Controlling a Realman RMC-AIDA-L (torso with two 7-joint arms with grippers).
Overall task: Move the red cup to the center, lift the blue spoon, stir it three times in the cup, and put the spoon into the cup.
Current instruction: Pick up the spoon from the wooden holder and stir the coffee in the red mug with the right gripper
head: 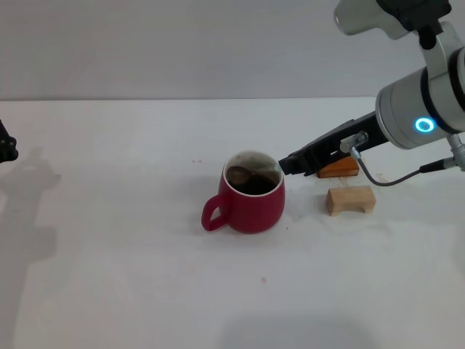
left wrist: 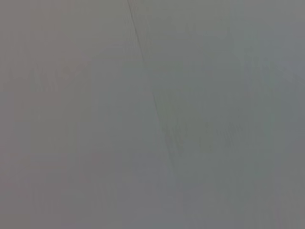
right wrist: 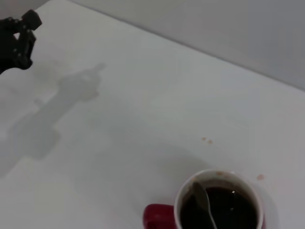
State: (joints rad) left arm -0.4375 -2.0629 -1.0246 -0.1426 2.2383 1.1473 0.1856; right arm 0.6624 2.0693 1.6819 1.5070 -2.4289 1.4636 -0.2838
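Note:
The red cup (head: 251, 200) stands mid-table, handle toward my left, with dark liquid inside. In the right wrist view the cup (right wrist: 157, 217) shows from above, and the blue spoon (right wrist: 202, 200) lies in it, its grey bowl near the far rim and its neck slanting back toward the camera. The spoon's handle is partly hidden. My right gripper (head: 285, 166) reaches in low from the right, its dark tips together at the cup's right rim where the spoon's end meets them. My left gripper (head: 6, 145) is parked at the table's far left edge, also seen in the right wrist view (right wrist: 16, 40).
Two wooden blocks sit right of the cup under my right arm: an orange-brown one (head: 340, 169) and a pale arched one (head: 350, 200). A few small brown drips (right wrist: 206, 140) mark the white table. The left wrist view shows only a blank grey surface.

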